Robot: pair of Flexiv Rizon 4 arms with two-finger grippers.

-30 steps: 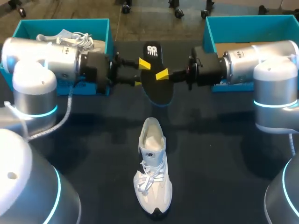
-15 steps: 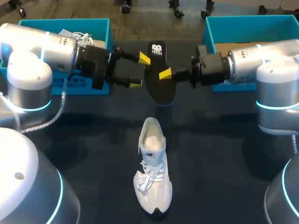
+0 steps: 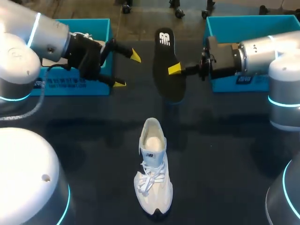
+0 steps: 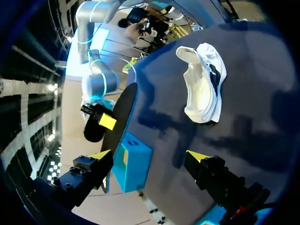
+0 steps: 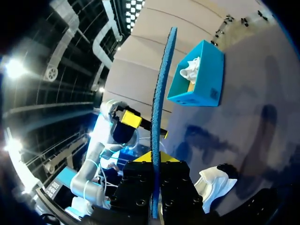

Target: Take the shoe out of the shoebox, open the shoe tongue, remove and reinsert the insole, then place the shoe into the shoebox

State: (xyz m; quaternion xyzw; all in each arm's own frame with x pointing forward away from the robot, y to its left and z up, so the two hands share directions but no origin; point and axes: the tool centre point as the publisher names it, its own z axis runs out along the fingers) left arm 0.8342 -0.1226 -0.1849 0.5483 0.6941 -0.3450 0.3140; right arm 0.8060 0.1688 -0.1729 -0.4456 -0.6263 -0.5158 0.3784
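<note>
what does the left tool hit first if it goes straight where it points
Probably the black insole the right tool holds on edge; the open left tool points at it. Its wrist view puts the insole nearer one finger, so maybe only a graze.

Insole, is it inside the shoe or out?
Out. The right gripper pinches the insole up in the air, apart from the white shoe.

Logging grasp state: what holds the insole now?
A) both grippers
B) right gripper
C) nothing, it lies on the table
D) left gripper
B: the right gripper is shut on the insole, held above the table; the left gripper is open and apart from it.
</note>
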